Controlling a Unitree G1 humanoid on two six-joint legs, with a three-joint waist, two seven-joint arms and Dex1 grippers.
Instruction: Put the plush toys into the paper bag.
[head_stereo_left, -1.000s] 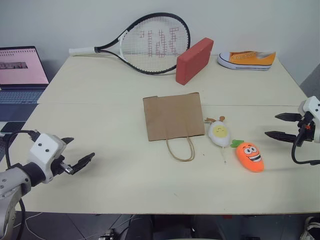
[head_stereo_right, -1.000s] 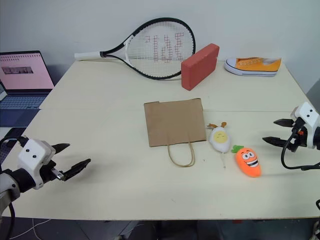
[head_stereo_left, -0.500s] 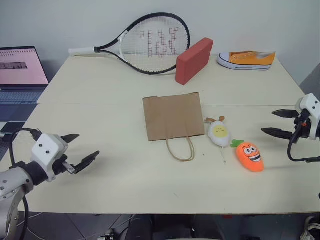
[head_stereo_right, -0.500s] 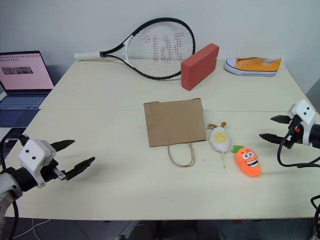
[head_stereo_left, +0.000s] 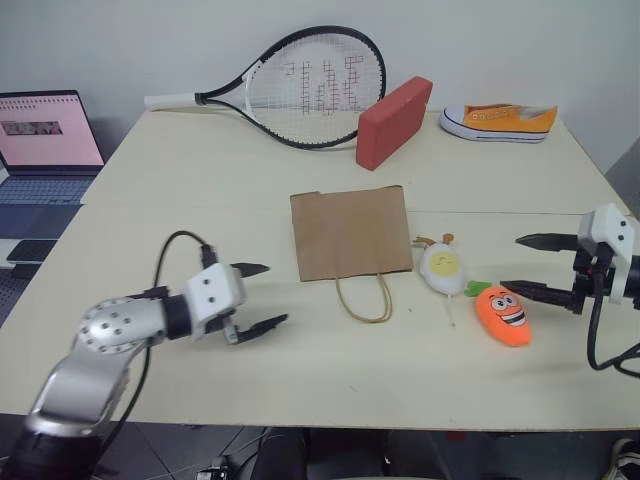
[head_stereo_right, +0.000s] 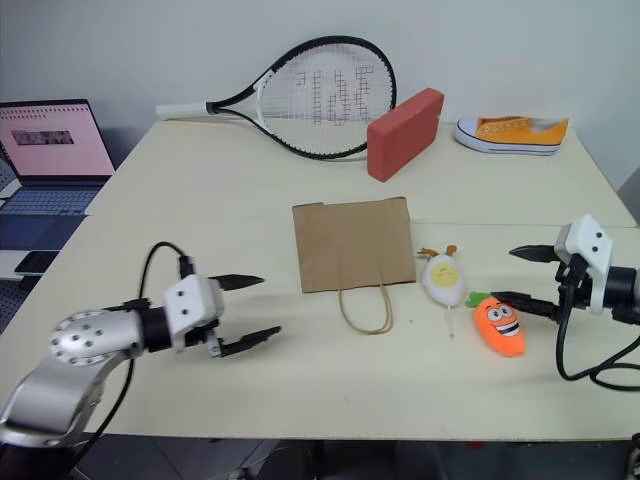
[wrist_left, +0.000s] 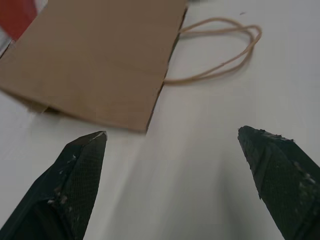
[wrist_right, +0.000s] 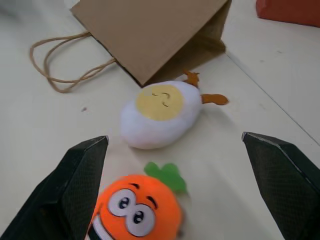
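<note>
Now, bag (head_stereo_left: 350, 234): flat, handles toward the robot.
Egg (head_stereo_left: 441, 266), carrot (head_stereo_left: 501, 314): beside it.
Left gripper (head_stereo_left: 258, 297), right gripper (head_stereo_left: 524, 265): spread, empty.

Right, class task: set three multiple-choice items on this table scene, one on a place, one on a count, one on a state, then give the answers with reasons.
1. Where does the egg toy lie?
A. Between the paper bag and the carrot toy
B. Inside the bag
C. Beside the racket

2. How many plush toys are on the table?
A. One
B. Two
C. Three

3. How is the right claw?
A. Shut on the carrot
B. Shut, empty
C. Open, empty

Answers:
1 A, it rests right of the bag, with the carrot further right.
2 B, only egg and carrot.
3 C, its fingers stand apart near the carrot, holding nothing.
</note>
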